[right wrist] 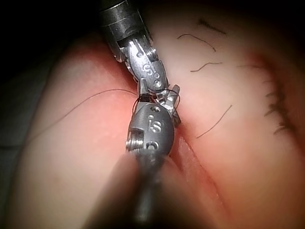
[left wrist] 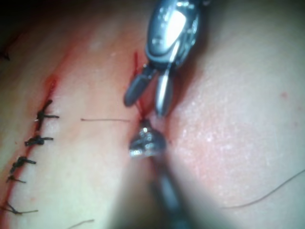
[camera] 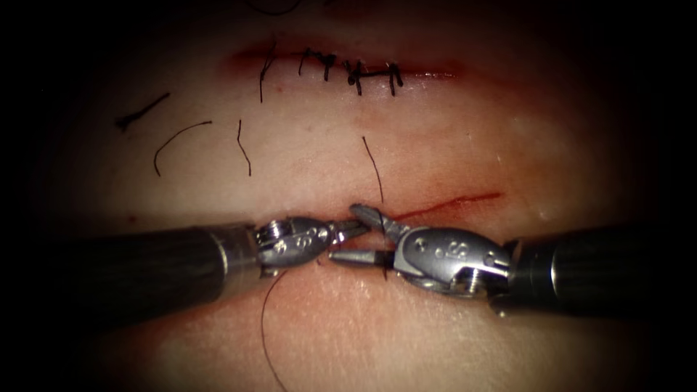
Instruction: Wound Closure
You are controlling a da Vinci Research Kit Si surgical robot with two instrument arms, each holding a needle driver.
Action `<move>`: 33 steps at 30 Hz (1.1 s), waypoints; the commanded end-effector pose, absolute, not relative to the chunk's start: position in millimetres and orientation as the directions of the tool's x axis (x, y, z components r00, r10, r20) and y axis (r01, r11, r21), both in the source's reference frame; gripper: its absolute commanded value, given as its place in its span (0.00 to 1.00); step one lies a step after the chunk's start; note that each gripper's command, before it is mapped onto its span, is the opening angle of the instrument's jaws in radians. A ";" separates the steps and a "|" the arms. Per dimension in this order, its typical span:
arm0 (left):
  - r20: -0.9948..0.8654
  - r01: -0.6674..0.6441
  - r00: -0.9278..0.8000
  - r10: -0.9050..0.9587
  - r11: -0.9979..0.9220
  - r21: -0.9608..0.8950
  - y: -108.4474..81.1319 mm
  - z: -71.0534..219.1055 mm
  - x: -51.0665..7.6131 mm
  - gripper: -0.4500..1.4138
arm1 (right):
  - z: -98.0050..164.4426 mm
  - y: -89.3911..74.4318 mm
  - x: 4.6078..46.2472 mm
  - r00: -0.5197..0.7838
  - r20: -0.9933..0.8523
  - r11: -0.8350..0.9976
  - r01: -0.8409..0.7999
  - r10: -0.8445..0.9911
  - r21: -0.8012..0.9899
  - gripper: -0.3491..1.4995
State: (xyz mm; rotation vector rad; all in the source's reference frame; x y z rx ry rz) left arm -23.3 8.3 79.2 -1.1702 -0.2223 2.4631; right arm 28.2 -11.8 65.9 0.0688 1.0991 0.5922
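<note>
The tissue (camera: 435, 145) has an open cut (camera: 450, 203) running rightward from the tool tips. My left tool (camera: 354, 229) comes in from the left, and its jaws look shut on the thread (camera: 374, 170) at the cut's left end. Dark thread (right wrist: 159, 95) loops around my right tool's jaws. A long strand (camera: 265, 327) leaves under the left tool's wrist and runs off the lower edge. My right tool (camera: 357, 235) meets it tip to tip, jaws spread wide and holding nothing. One jaw lies above the left tool's tip and one below. The same open right tool (left wrist: 150, 95) faces my left tool (left wrist: 145, 140).
Farther back lies a second cut (camera: 341, 69) closed with several dark stitches. Cut ends of thread (camera: 178, 141) lie loose on the tissue to the left between the two cuts. Red fluid stains the tissue (camera: 319, 290) below the tools.
</note>
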 end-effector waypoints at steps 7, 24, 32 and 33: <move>-0.699 -0.275 -0.582 0.416 -0.909 -0.312 7.0 80.1 -24.1 0.00 | 65.3 -11.2 28.3 0.235 -0.845 0.824 -0.451 0.480 0.342 0.75; -0.700 -0.246 -0.574 0.424 -0.905 -0.346 2.7 73.5 -22.3 0.32 | 66.8 -10.3 26.8 0.293 -0.819 0.794 -0.535 0.493 0.287 0.75; -0.701 -0.239 -0.570 0.429 -0.903 -0.358 1.3 70.1 -23.1 0.34 | 67.6 -10.4 27.2 0.412 -0.789 0.828 -0.522 0.457 0.207 0.75; -0.701 -0.237 -0.570 0.429 -0.903 -0.359 1.2 69.8 -22.9 0.34 | 67.7 -10.4 27.2 0.429 -0.780 0.832 -0.516 0.456 0.202 0.75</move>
